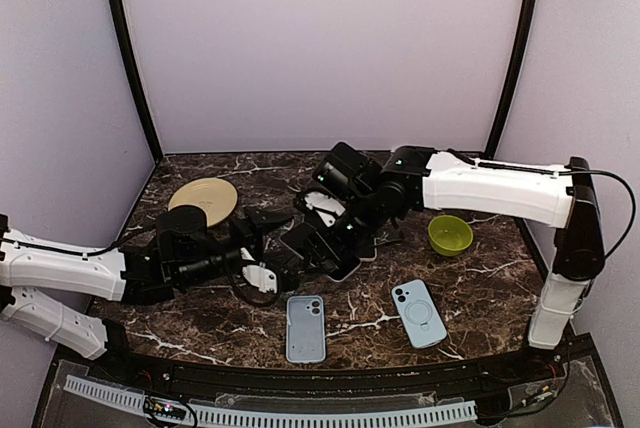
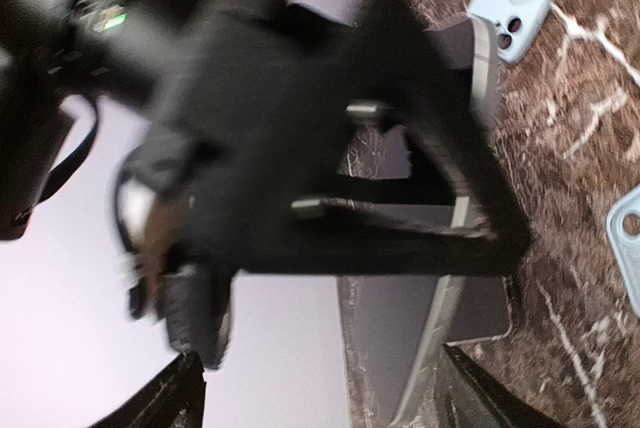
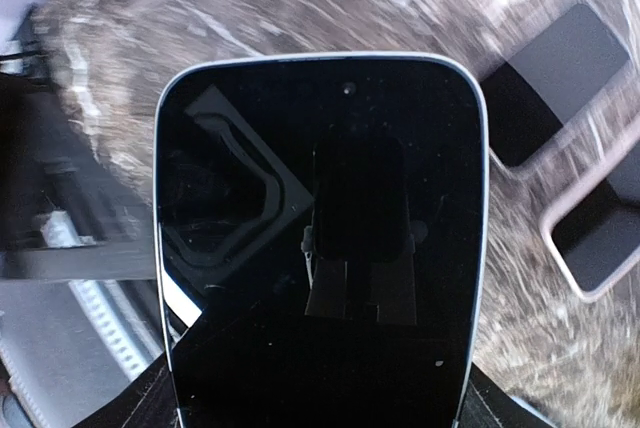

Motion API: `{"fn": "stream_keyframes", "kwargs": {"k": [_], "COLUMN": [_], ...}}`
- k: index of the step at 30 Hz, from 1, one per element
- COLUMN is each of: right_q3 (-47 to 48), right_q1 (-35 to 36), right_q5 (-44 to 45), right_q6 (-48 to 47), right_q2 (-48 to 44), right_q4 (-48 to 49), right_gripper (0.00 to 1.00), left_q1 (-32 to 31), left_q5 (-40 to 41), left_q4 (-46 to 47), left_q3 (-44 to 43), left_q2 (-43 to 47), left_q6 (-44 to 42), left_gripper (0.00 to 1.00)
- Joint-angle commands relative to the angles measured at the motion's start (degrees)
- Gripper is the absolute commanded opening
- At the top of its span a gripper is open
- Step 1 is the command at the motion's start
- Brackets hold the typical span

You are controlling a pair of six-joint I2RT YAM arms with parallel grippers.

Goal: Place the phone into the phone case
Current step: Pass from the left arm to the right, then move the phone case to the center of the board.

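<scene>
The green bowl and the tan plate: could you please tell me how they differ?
The green bowl is deep and lime-coloured; the tan plate is shallow and beige. The bowl sits at the right of the table, the plate at its left. The plate looks wider across. Both are round and look empty.

Dark brown marbled table [image 1: 200,323], white veins. Tan plate [image 1: 203,196] flat at back left. Green bowl [image 1: 450,234] upright at right side. Near front edge, side by side but apart: left phone case [image 1: 305,328], light blue, flat; right phone case [image 1: 418,313], light blue, ring mark, slightly angled.
</scene>
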State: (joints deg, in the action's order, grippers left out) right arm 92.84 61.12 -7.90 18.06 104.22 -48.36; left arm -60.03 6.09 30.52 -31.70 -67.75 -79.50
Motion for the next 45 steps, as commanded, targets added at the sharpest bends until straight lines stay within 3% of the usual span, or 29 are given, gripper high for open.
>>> {"fn": "stream_keyframes", "kwargs": {"k": [1,4,6,8,12,16,20,27,33,35,38,42,45], "right_q3": [-7.8,-15.1,-20.2,-24.4,-31.5,-37.4,-40.9,-45.5,-47.1,-46.9,-46.6,-46.4,-45.7], "right_q1": [-2.6,-4.1,-4.8,-5.5,-6.9,-9.1,-9.9,-10.2,-11.0,-11.2,-11.2,-11.3,-11.4], "right_q5": [4.9,6.1,8.9,12.5,15.9,15.0,14.0,12.5,12.6,12.3,11.2,11.6,12.8], "right_q6": [5.1,7.6,9.2,10.3,10.5,9.2,6.9,3.8,1.5,0.7,-0.2,-0.9,-1.5], "right_q2": [-5.3,-9.7,-12.6,-15.4,-19.8,-23.5,-25.9,-30.5,-34.1,-34.2,-34.3,-34.6,-34.5], "right_q4": [6.2,10.6,13.3,15.3,18.7,23.0,24.4,26.8,27.8,27.8,28.0,27.7,27.7], "right_gripper": [0.22,0.17,0.12,0.09,0.08,0.09,0.09,0.09,0.09,0.09,0.09,0.08,0.07], "left_q1": [-0.3,-0.3,-0.2,-0.1,0.6,3.5,6.1,6.5,5.4,5.3,5.0,3.9,3.4], "left_q5": [-0.2,-2.4,-9.4,-14.5,-15.9,-21.3,-20.2,-19.3,-18.7,-16.5,-16.4,-15.4,-9.3], "left_q4": [-15.1,-31.7,-42.3,-47.8,-52.6,-57.4,-56.8,-57.3,-61.9,-61.7,-63.1,-64.3,-63.7], "left_q3": [-8.4,-15.4,-19.5,-22.3,-26.4,-31.6,-34.3,-38.5,-40.3,-39.9,-41.1,-40.9,-41.0], "left_q2": [0.0,-2.4,-5.2,-9.1,-17.6,-25.4,-30.8,-39.4,-42.1,-42.8,-44.8,-44.8,-44.3], "left_q6": [18.6,34.8,42.6,50.1,59.2,60.9,59.9,60.5,61.2,61.5,62.5,66.2,70.0], "left_gripper": [0.87,0.89,0.89,0.86,0.79,0.77,0.76,0.57,0.52,0.44,0.23,0.09,0.01]}}
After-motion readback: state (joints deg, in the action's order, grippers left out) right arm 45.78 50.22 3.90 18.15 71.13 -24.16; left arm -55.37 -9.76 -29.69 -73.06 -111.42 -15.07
